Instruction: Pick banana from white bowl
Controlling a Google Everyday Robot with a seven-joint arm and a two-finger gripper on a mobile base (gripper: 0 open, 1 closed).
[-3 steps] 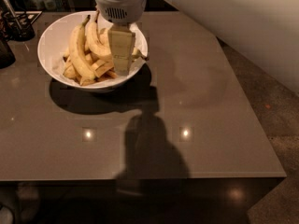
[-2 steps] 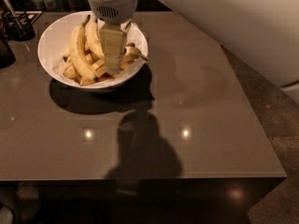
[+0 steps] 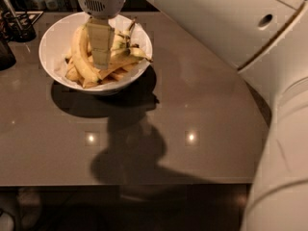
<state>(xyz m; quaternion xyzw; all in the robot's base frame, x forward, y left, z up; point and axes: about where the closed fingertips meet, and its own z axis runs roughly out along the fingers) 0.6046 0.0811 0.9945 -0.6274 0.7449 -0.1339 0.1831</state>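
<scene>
A large white bowl (image 3: 55, 37) sits at the back left of the brown table and holds a bunch of yellow bananas (image 3: 82, 57). My gripper (image 3: 101, 57) hangs from its white wrist straight over the bowl. Its tip is above the bananas at the middle of the bunch. Part of the bunch is hidden behind the gripper.
The glossy brown table (image 3: 192, 109) runs to a front edge low in the view. A dark holder with utensils (image 3: 17, 23) stands at the back left beside the bowl. My white arm (image 3: 269, 81) fills the right side.
The gripper has shifted left across the bowl. The bowl has not moved.
</scene>
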